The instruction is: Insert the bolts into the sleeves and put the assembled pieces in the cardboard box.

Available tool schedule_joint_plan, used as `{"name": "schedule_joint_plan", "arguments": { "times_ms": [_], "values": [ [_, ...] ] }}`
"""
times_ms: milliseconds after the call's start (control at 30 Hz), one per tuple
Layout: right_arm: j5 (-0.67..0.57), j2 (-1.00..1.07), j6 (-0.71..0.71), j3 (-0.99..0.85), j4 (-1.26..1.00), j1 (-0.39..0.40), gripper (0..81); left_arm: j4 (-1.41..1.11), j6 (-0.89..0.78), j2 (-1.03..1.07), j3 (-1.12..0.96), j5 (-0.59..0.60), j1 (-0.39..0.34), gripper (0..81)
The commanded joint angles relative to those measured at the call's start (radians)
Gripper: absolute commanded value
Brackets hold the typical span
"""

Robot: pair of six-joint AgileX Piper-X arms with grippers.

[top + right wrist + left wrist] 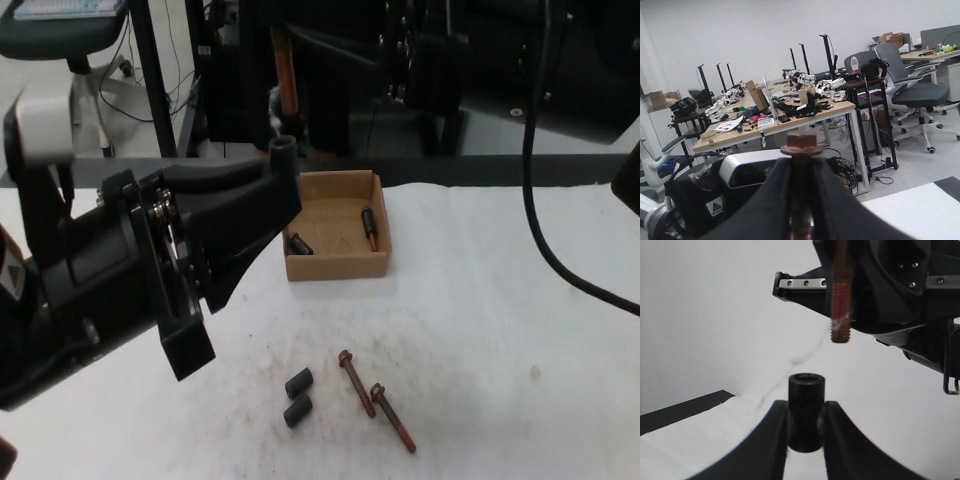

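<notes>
My left gripper is shut on an upright black sleeve, held in the air left of the cardboard box. Directly above the sleeve's open end hangs a rusty bolt, threads down and a short gap away. My right gripper is shut on that bolt, whose head shows between the fingers. In the high view the held sleeve sits under the bolt. Two loose sleeves and two loose bolts lie on the white cloth in front.
The box holds an assembled piece and another dark piece. The left arm's bulk covers the left foreground. A black cable hangs over the right side of the bench. Open cloth lies right of the box.
</notes>
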Motion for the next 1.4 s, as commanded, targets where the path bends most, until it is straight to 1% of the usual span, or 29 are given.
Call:
{"name": "schedule_joint_plan", "arguments": {
  "times_ms": [0, 667, 800, 1000, 1367],
  "values": [
    [0.001, -0.001, -0.004, -0.005, -0.020, 0.003, 0.8, -0.011, 0.010, 0.002, -0.002, 0.017, 0.001, 0.4],
    [0.001, 0.031, -0.003, -0.005, -0.016, 0.003, 0.8, -0.011, 0.046, 0.002, -0.002, 0.009, 0.001, 0.4],
    [0.001, 0.031, -0.003, -0.005, -0.010, 0.003, 0.8, -0.044, 0.046, 0.002, -0.002, 0.009, 0.001, 0.4],
    [0.001, 0.031, -0.003, -0.005, -0.001, 0.003, 0.8, -0.087, 0.046, 0.002, -0.002, -0.050, 0.001, 0.4],
    [-0.011, 0.031, -0.003, -0.005, 0.010, 0.003, 0.8, -0.087, 0.046, 0.002, -0.002, -0.059, 0.001, 0.4]
  ]
}}
